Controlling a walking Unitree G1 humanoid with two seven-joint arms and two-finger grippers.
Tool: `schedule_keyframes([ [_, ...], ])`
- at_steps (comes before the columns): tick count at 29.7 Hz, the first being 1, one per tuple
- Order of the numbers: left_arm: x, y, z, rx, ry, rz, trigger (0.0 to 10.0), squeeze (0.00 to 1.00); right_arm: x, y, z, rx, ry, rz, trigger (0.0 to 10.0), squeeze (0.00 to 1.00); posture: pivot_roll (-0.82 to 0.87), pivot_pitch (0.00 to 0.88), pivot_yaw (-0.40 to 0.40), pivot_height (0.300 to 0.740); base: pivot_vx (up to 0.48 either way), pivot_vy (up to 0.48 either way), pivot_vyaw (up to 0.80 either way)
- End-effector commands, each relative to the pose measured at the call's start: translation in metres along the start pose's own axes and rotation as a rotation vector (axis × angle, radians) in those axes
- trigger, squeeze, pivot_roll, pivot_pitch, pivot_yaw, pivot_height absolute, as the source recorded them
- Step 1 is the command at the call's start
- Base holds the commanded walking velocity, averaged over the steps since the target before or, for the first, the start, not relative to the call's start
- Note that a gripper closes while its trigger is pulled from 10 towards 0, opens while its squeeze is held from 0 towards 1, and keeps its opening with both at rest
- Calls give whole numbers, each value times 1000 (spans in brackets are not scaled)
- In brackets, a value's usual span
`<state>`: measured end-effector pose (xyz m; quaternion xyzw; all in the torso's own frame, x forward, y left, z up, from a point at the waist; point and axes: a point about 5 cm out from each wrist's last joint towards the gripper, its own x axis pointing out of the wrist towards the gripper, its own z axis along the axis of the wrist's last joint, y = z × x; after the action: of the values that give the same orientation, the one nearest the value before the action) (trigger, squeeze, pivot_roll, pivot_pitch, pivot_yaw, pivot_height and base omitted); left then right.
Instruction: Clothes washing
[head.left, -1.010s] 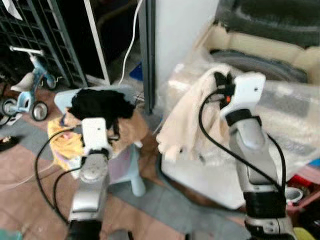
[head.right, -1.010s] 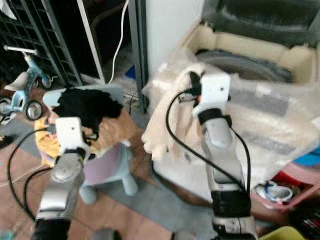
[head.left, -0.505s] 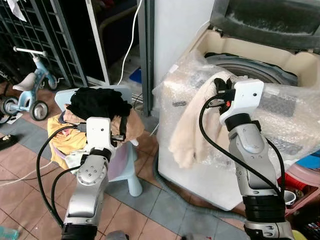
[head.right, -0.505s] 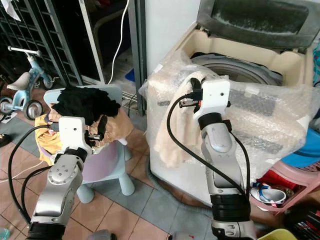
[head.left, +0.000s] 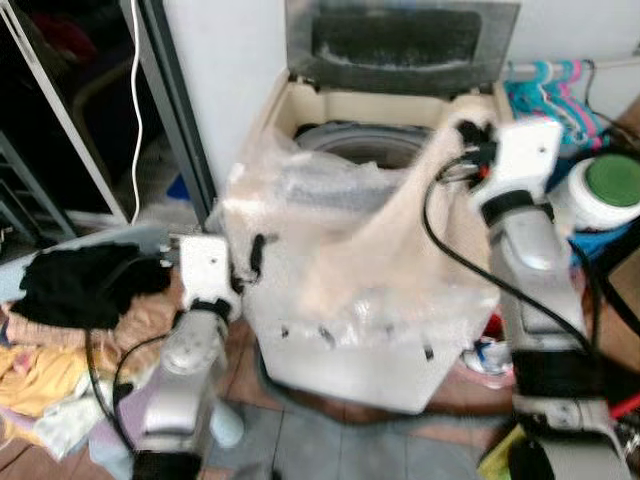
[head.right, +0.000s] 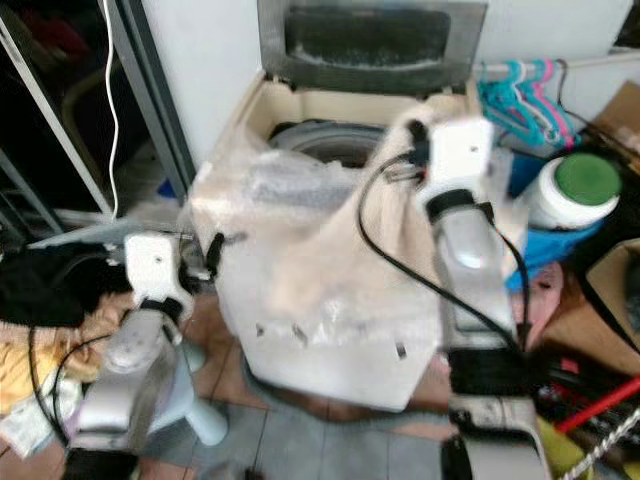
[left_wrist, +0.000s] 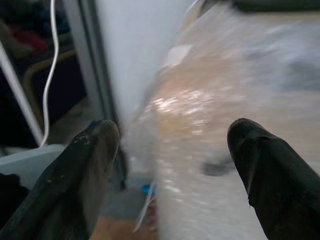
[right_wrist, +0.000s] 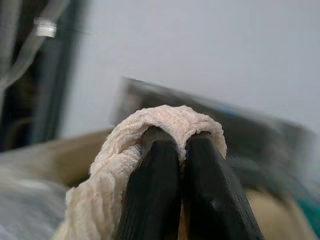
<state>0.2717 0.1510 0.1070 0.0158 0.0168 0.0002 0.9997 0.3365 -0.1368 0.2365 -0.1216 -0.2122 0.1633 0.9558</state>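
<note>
My right gripper (head.left: 466, 138) is shut on a cream knitted cloth (head.left: 385, 250), held up at the right front corner of the open top-loading washing machine (head.left: 385, 110). The cloth (right_wrist: 117, 170) drapes over my closed fingers (right_wrist: 150, 195) and hangs down across the machine's front, which is wrapped in bubble wrap (head.left: 300, 220). The machine's lid (head.left: 400, 40) stands raised above the drum opening (head.left: 350, 140). My left gripper (head.left: 255, 255) is open with nothing between its fingers (left_wrist: 85, 175), beside the machine's left front corner.
A pile of clothes, black (head.left: 70, 285) on top of tan and yellow, lies at my left. A white jug with a green lid (head.left: 605, 190), turquoise hangers (head.left: 545, 95) and clutter stand right of the machine. A dark doorway with a white cable (head.left: 135, 90) is at the back left.
The camera has swung right, so the machine now sits centred. My right gripper has carried the cream cloth to the right across the machine. My left gripper came away from the clothes pile.
</note>
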Motion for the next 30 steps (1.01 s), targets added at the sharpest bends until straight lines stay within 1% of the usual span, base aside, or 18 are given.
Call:
schedule_keyframes([
  [1, 2, -8, 3, 2, -3, -9, 10000, 0, 3, -3, 8, -42, -43, 44, 10000, 0, -48, 0, 8, 740, 0, 0, 0],
  [7, 3, -7, 2, 7, -3, 13, 10000, 0, 17, 11, 23, -42, -91, 240, 10000, 0, -44, 0, 2, 740, 0, 0, 0],
  [10, 3, -6, 1, 8, 1, 18, 10000, 0, 29, 16, 30, -4, -92, 369, 10000, 0, -45, 0, 1, 740, 0, 0, 0],
  [12, 3, -6, 1, 7, 1, 19, 10000, 0, 32, 15, 32, 1, -96, 380, 10000, 0, -45, 0, 1, 740, 0, 0, 0],
  [13, 3, -7, 1, 7, 3, 20, 10000, 0, 40, 16, 38, 45, -97, 437, 10000, 0, -45, 0, -1, 740, 0, 0, 0],
  [16, 5, -9, 1, 7, 3, 20, 10000, 0, 51, 14, 47, 54, -114, 472, 10000, 0, -43, 0, -5, 740, 0, 0, 0],
  [17, 5, -9, 2, 6, 1, 21, 10000, 0, 60, 7, 55, 69, -135, 453, 10000, 0, -41, 0, -8, 740, 0, 0, 0],
  [18, 5, -9, 2, 6, 0, 25, 10000, 0, 70, -5, 65, 74, -165, 380, 10000, 0, -39, 0, -11, 740, 0, 0, 0],
  [19, 5, -9, 2, 6, 0, 25, 10000, 0, 70, -5, 65, 74, -165, 380, 10000, 0, -39, 0, -11, 740, 0, 0, 0],
  [20, 5, -9, 2, 5, 0, 27, 10000, 0, 78, -15, 73, 80, -190, 309, 10000, 0, -38, 0, -12, 740, 0, 0, 0],
  [21, 5, -9, 2, 5, 0, 33, 10000, 0, 86, -33, 84, 98, -222, 195, 10000, 0, -36, 0, -15, 740, 0, 0, 0],
  [22, 5, -9, 2, 5, 0, 33, 10000, 0, 86, -33, 84, 98, -222, 195, 10000, 0, -36, 0, -15, 740, 0, 0, 0],
  [23, 4, -8, 1, 6, 3, 54, 10000, 0, 92, -73, 103, 125, -273, -82, 10000, 0, -34, 0, -21, 740, 0, 0, 0],
  [24, 3, -8, 0, 7, 5, 60, 10000, 0, 91, -91, 107, 140, -279, -206, 10000, 0, -34, 0, -22, 740, 0, 0, 0],
  [25, 2, -7, -1, 9, 7, 69, 10000, 0, 85, -116, 104, 149, -242, -390, 10000, 0, -33, 0, -24, 740, 0, 0, 0],
  [27, 2, -7, -1, 13, 8, 78, 10000, 0, 81, -125, 97, 170, -209, -462, 10000, 0, -34, 0, -27, 740, 0, 0, 0],
  [28, 1, -7, -1, 15, 7, 82, 10000, 0, 80, -127, 95, 183, -200, -475, 10000, 0, -34, 0, -28, 740, 0, 0, 0],
  [30, 1, -8, -1, 12, 9, 81, 10000, 0, 79, -122, 83, 131, -147, -439, 10000, 0, -37, 0, -28, 740, 0, 0, 0],
])
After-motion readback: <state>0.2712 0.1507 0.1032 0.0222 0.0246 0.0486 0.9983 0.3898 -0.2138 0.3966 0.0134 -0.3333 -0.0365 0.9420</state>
